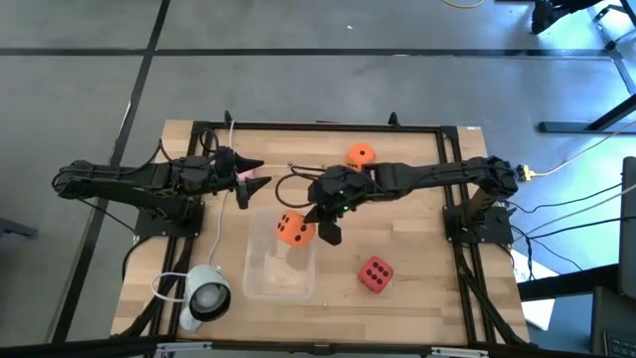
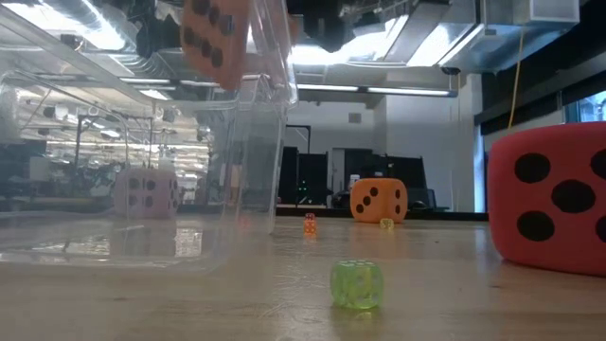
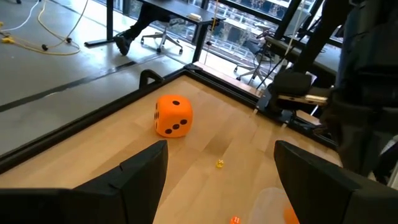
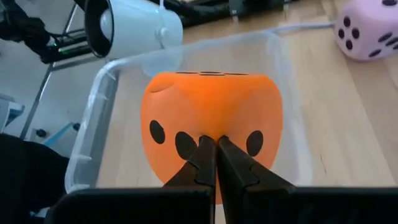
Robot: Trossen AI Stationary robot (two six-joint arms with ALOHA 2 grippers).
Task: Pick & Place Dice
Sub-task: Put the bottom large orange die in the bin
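The right gripper (image 4: 216,163) pinches an orange die (image 1: 293,231) with fingers nearly together, hanging it above the clear tub (image 1: 281,288). This looks like the placing step; next it should open over the tub. The left gripper (image 3: 217,180) waits, open and empty.

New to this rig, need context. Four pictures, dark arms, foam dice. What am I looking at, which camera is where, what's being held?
Two dark robot arms work at a wooden table. One picture looks straight down, one sits at table height, and one rides each wrist. The right gripper is shut, pinching an orange die above a clear plastic bin. The left gripper waits open near the table's far left, beside a pale pink die. A second orange die sits by the far edge and a red die lies right of the bin. A white lamp stands at the near left.
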